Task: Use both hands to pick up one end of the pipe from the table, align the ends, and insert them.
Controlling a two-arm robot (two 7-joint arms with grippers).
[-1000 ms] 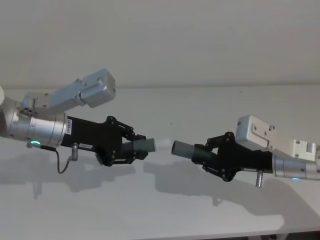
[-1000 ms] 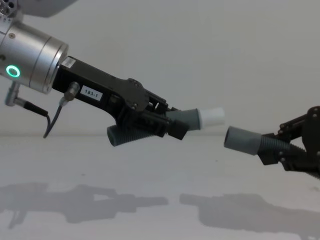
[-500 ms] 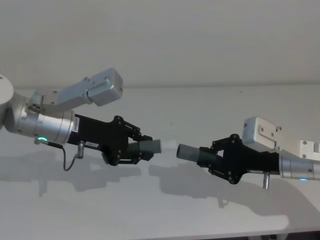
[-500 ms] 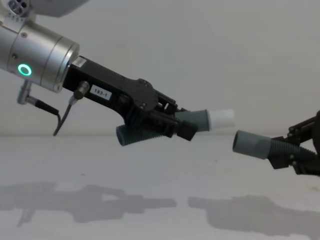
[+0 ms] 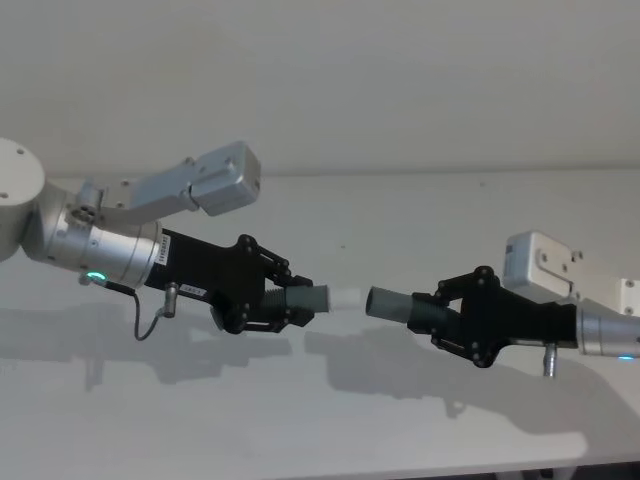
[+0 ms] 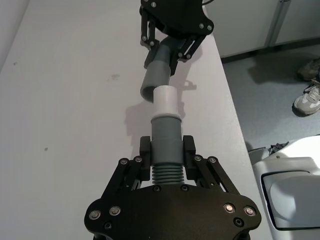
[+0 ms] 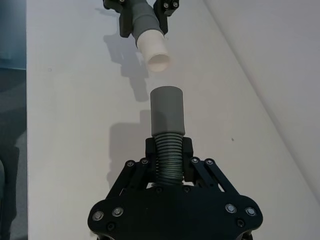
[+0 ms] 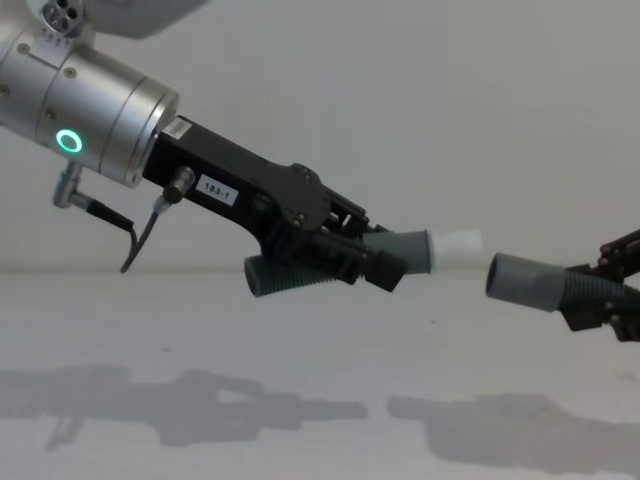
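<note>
Not much off-task stuff here. In the left wrist view there's grey floor [image 6: 280, 85] past the table edge, with somebody's sneaker [image 6: 308, 100] on it and another shoe [image 6: 311, 67] just behind. A white cabinet [image 6: 250, 25] stands further back, and a rounded white housing [image 6: 290, 195] sits close to the camera. A plain light wall [image 5: 320, 80] rises behind the table.

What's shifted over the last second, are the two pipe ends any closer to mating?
Both arms have drifted toward the robot's right, by about as much, so the gap looks about the same. The white tip now sits just short of the grey socket collar, not yet inserted, and the two are slightly off line in the wrist views. Unchanged: each gripper, the right gripper included, stays clamped on its hose piece, both held above the table.
</note>
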